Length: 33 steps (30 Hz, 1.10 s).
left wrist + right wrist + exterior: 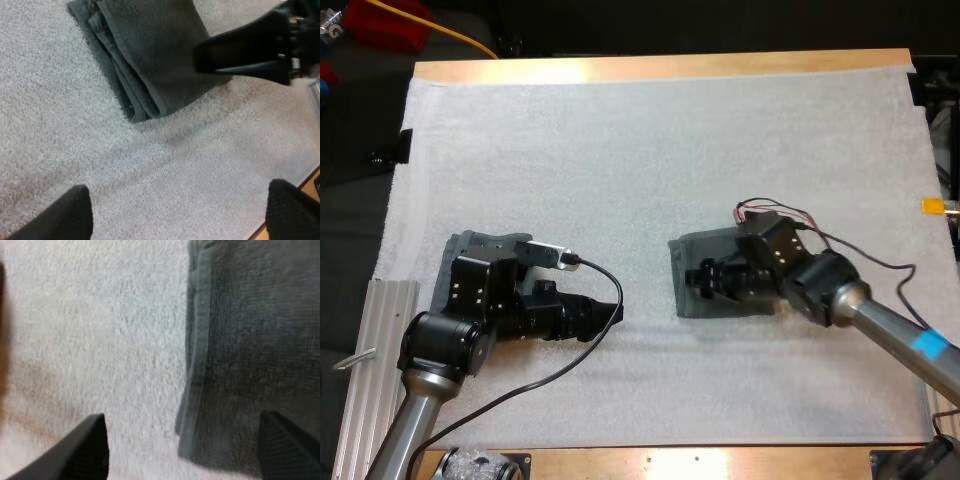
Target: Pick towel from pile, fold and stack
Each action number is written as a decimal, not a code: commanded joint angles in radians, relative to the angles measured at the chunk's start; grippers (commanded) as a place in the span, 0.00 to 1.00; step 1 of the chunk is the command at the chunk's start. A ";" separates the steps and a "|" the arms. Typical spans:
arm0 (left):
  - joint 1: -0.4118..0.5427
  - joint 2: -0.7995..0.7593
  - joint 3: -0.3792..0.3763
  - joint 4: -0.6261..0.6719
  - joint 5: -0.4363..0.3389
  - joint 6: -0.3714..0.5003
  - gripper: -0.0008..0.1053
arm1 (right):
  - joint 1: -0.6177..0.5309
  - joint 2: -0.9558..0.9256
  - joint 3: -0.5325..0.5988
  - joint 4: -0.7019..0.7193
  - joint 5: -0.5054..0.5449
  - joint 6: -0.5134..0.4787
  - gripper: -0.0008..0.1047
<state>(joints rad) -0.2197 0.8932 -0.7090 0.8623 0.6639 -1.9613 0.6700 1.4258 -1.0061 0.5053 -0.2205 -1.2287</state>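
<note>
Standing well apart, the black fingers point(82, 450) of the right gripper point(185, 445) hold nothing; one hangs over bare mat, the other over the folded towel point(150, 55), with the towel's layered edge between them. That dark grey-green towel lies flat near the middle of the white mat point(620, 150). The left gripper point(179, 215) is also spread wide and empty, above bare mat and pointing toward that towel. A second dark towel point(470, 245) lies partly under the left arm, near the mat's left side. The wooden table point(670, 68) shows beyond the mat's far edge.
</note>
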 commanded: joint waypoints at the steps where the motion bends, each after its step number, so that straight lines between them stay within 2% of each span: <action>1: 0.002 -0.006 -0.007 -0.002 0.005 0.000 0.66 | -0.002 -0.033 -0.003 0.047 0.008 -0.045 0.60; 11: 0.002 -0.006 -0.007 -0.008 0.005 0.000 0.66 | -0.002 -0.191 -0.003 0.179 0.008 -0.141 0.60; 17: 0.002 -0.006 -0.007 -0.026 0.005 0.000 0.66 | -0.002 -0.293 -0.003 0.199 0.008 -0.158 0.79; 24: 0.002 0.002 -0.007 -0.052 0.005 -0.015 0.67 | -0.002 -0.382 -0.003 0.233 0.036 -0.163 0.79; 33: 0.001 0.100 -0.007 -0.171 0.005 -0.125 0.67 | -0.002 -0.401 -0.003 0.240 0.046 -0.166 0.79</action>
<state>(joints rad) -0.2197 0.9867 -0.7090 0.7139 0.6639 -2.0690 0.6700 1.0317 -1.0061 0.7411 -0.1820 -1.3831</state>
